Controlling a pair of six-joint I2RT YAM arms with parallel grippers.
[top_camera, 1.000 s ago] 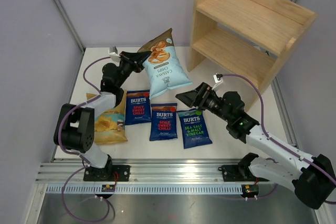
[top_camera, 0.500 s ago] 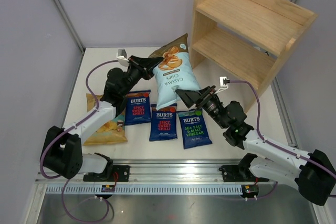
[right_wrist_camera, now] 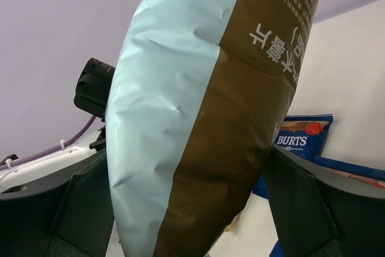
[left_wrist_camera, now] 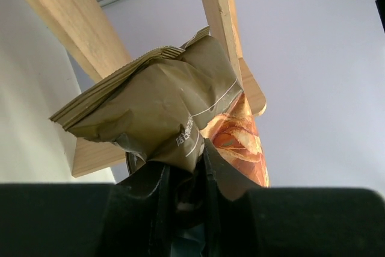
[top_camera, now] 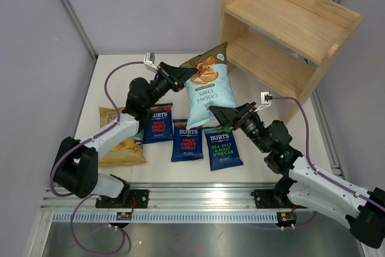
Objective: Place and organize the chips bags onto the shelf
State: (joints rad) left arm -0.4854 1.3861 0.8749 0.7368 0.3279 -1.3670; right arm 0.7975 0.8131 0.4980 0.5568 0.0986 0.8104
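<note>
My left gripper (top_camera: 180,75) is shut on the brown top corner of the pale-blue bag (top_camera: 208,91) and holds it up in the air, left of the wooden shelf (top_camera: 283,34). In the left wrist view the crumpled corner (left_wrist_camera: 156,106) is pinched in the gripper (left_wrist_camera: 186,167), with the shelf (left_wrist_camera: 60,16) behind. My right gripper (top_camera: 220,115) is open, with its jaws on either side of the bag's lower end (right_wrist_camera: 198,118). Three dark-blue Burts bags (top_camera: 158,123) (top_camera: 187,139) (top_camera: 222,147) lie flat in a row. The yellow-and-teal bag (top_camera: 123,144) lies at the left.
The shelf stands at the back right, both tiers bare. Purple walls close in the table at the back and sides. A Burts bag (right_wrist_camera: 301,136) shows below the right gripper (right_wrist_camera: 186,209). The arm bases and metal rail (top_camera: 198,200) are at the near edge.
My left gripper has carried the pale-blue bag to the right, toward the shelf. My right gripper has stayed nearly in place, and its open jaws now stand around the bag's lower end.
</note>
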